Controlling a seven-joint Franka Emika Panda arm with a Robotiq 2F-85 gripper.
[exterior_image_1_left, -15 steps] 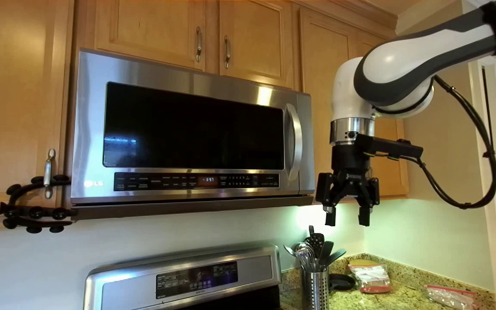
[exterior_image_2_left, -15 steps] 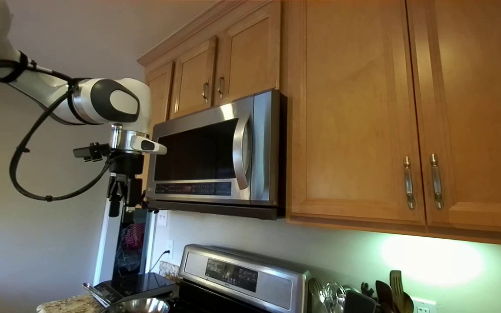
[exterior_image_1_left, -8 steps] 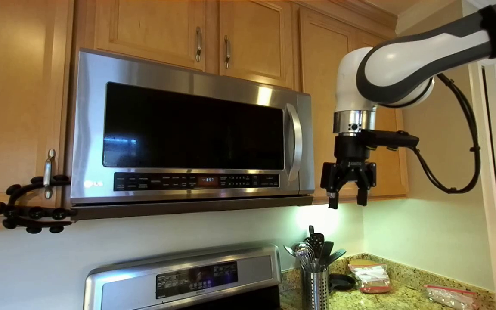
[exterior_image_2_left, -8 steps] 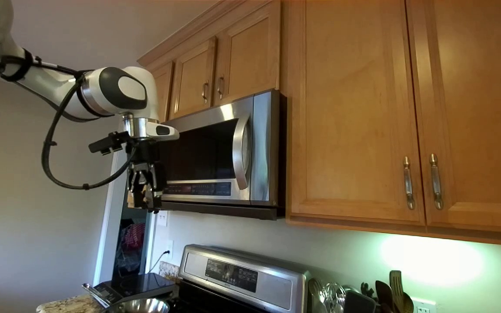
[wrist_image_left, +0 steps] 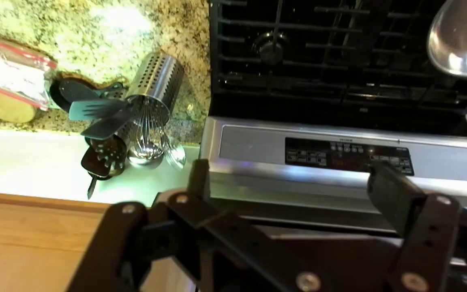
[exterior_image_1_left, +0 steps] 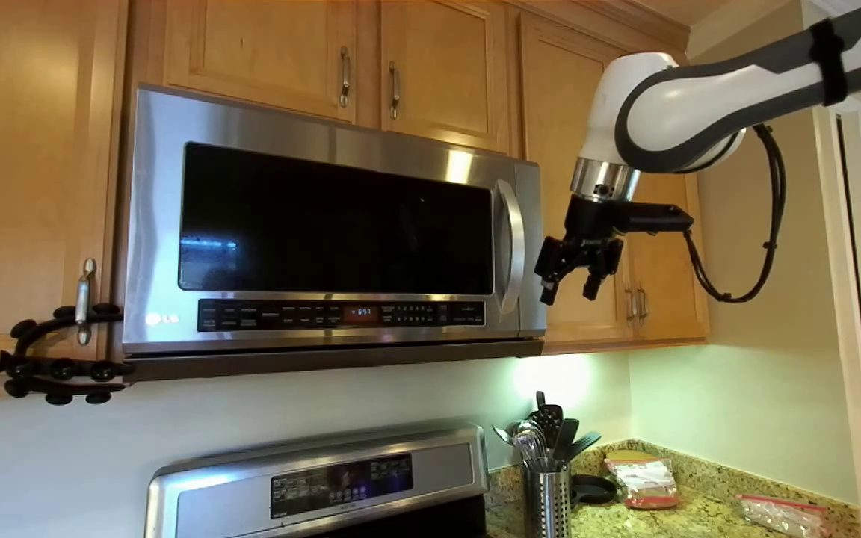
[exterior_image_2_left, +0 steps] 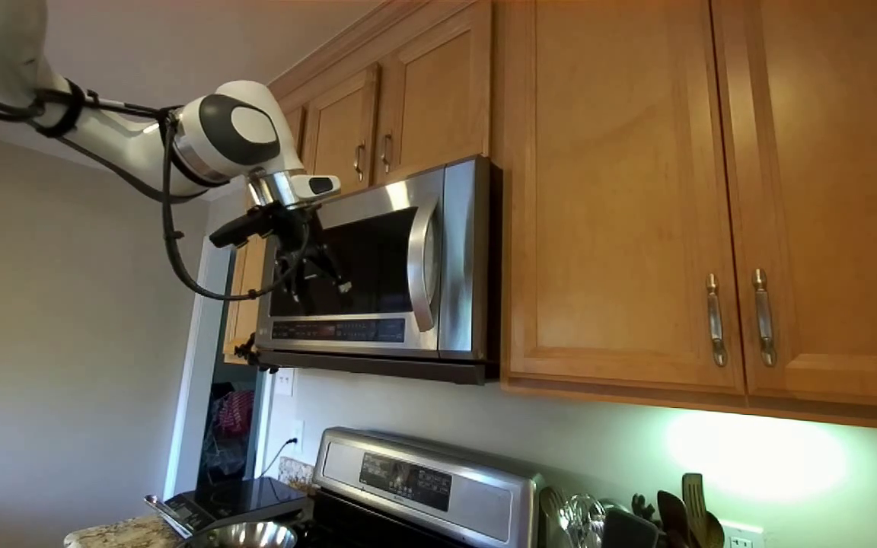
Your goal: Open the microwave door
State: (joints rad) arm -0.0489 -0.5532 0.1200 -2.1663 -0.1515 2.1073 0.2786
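The microwave door is shut, with a steel frame, dark glass window and button strip; it also shows in an exterior view. Its curved steel handle stands upright at the door's right side, and it shows in an exterior view. My gripper is open and empty, tilted, out in front of the microwave and apart from the handle. In an exterior view it overlaps the dark window. In the wrist view the open fingers are wide apart with nothing between them; the handle does not show there.
Wooden cabinets surround the microwave. A steel stove panel lies below, with a steel pan on the stove. A utensil holder stands on the granite counter. A black flexible stand hangs at the microwave's lower left.
The arm has raised the gripper and brought it toward the microwave. The gripper has gone from pointing straight down to tilted. It stays open; the door has not moved.
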